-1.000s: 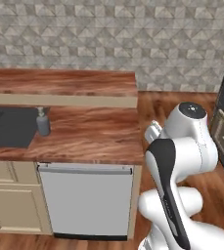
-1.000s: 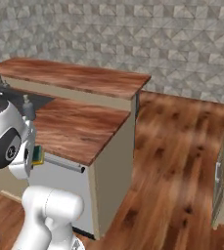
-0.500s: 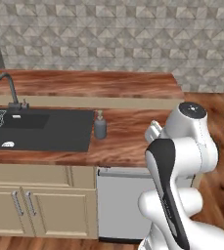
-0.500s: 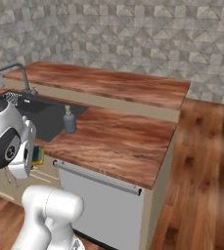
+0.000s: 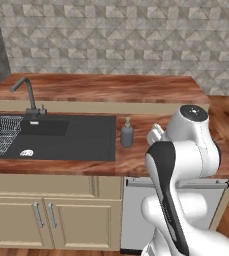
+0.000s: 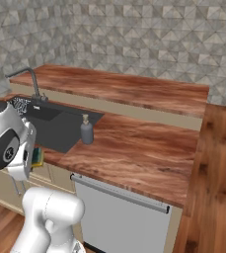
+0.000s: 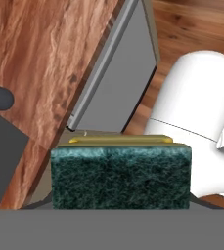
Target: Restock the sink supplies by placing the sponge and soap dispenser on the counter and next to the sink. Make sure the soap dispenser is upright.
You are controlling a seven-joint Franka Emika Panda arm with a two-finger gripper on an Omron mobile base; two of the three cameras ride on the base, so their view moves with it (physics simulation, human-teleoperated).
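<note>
- One soap dispenser (image 5: 127,133), a grey-blue bottle with a pump top, stands upright on the bench (image 5: 136,90) just beside the right edge of the sink (image 5: 81,137); in the right base view the same bottle (image 6: 87,131) sits at the sink's near corner
- One sponge (image 7: 121,177), dark green face toward the camera with a yellow layer behind it, sits at the bottom of the hand view, square between the fingers of the claw (image 7: 121,202); the claw stands partly open with its jaws closed against the sponge's two ends, so the sponge is held
- In the right base view a sliver of the green and yellow sponge (image 6: 37,156) shows beside the arm's white head, low at the front edge of the bench and off its surface
- One sink, a black rectangular basin set into the reddish-brown wooden bench, with one dark gooseneck faucet (image 5: 27,92) at its back
- One wire rack (image 5: 3,135) rests in the left part of the basin; a small pale object (image 5: 26,152) lies on the basin floor just beside the rack, too small to identify
- One grey dishwasher front (image 6: 119,217) with a long bar handle sits under the bench to the right of the sink, and two beige cabinet doors (image 5: 51,222) with a pair of handles stand below the basin
</note>
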